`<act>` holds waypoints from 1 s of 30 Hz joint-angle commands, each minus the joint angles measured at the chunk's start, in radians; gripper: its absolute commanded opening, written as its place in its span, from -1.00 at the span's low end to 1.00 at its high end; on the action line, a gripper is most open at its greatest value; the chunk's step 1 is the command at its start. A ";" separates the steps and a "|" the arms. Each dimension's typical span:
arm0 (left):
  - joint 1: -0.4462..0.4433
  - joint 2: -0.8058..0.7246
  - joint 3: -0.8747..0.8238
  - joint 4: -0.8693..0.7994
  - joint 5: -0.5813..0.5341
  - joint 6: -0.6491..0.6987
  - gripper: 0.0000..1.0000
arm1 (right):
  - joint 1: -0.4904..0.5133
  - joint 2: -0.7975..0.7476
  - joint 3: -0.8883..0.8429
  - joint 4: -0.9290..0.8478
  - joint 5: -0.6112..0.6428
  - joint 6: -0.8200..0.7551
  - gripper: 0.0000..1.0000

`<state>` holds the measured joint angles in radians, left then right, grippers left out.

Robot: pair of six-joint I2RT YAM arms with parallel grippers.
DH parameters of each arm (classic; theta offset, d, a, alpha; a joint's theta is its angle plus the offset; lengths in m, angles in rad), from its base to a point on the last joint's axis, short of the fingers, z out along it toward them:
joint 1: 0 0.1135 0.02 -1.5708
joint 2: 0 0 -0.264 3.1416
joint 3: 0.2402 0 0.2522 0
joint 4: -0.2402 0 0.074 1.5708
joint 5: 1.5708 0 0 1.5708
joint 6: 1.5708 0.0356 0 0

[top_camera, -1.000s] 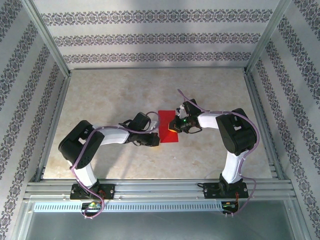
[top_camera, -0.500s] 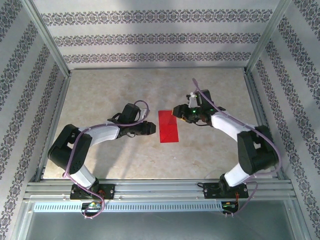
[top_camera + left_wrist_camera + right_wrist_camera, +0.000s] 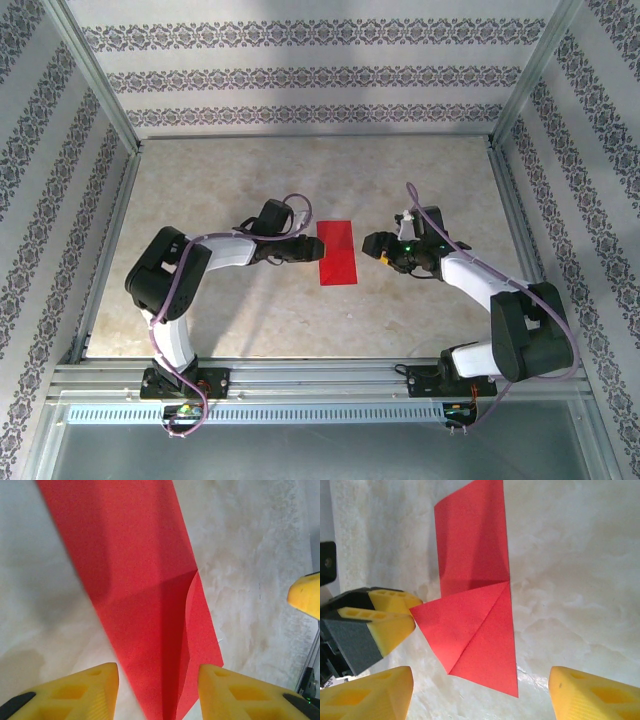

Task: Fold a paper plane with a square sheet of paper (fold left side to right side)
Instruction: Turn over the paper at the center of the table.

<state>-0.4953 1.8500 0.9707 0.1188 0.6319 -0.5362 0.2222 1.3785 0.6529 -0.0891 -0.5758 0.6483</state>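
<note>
I've got the sheet of paper (image 3: 337,253) lying flat in the middle of the desk (image 3: 250,190), folded down to a narrow red strip that runs near to far with a slight tilt. My left pincer (image 3: 306,250) sits just beside its left edge, and my right pincer (image 3: 372,246) hangs off the right side, a little apart from the paper. On the left wrist camera the left pincer (image 3: 157,675) is spread, its two yellow fingers standing either side of the strip, which lies between them and is not pinched. One layer curls up slightly along a diagonal crease there, and a yellow fingertip (image 3: 305,595) of the other arm pokes in at the right edge. On the right wrist camera the right pincer (image 3: 481,677) is spread wide and grips nothing. One end of the paper shows a corner flap (image 3: 475,630) folded into a triangle, and the flap's point reaches the left pincer (image 3: 395,615). Whether they touch, I can't tell.
</note>
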 commanded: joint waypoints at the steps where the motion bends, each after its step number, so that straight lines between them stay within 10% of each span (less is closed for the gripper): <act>1: 0.005 0.024 0.033 0.056 0.038 -0.008 -0.09 | -0.004 -0.022 -0.022 0.020 -0.014 -0.007 0.42; 6: 0.004 0.047 0.048 0.066 0.050 -0.013 -0.24 | -0.004 -0.016 -0.023 0.023 -0.024 -0.006 0.37; 8: 0.004 0.038 0.037 0.091 0.034 -0.018 -0.69 | 0.001 0.012 -0.011 0.039 -0.062 -0.004 0.23; 13: 0.004 -0.002 0.001 0.118 0.010 -0.019 -1.00 | 0.028 0.062 0.012 0.069 -0.085 0.006 0.10; 30: 0.006 -0.167 -0.168 0.252 -0.133 -0.097 -1.00 | 0.126 0.245 0.038 0.386 -0.112 0.132 0.15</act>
<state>-0.4953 1.7088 0.8272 0.2981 0.5400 -0.6022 0.3283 1.6009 0.6666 0.1940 -0.6724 0.7517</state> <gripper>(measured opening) 0.064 0.576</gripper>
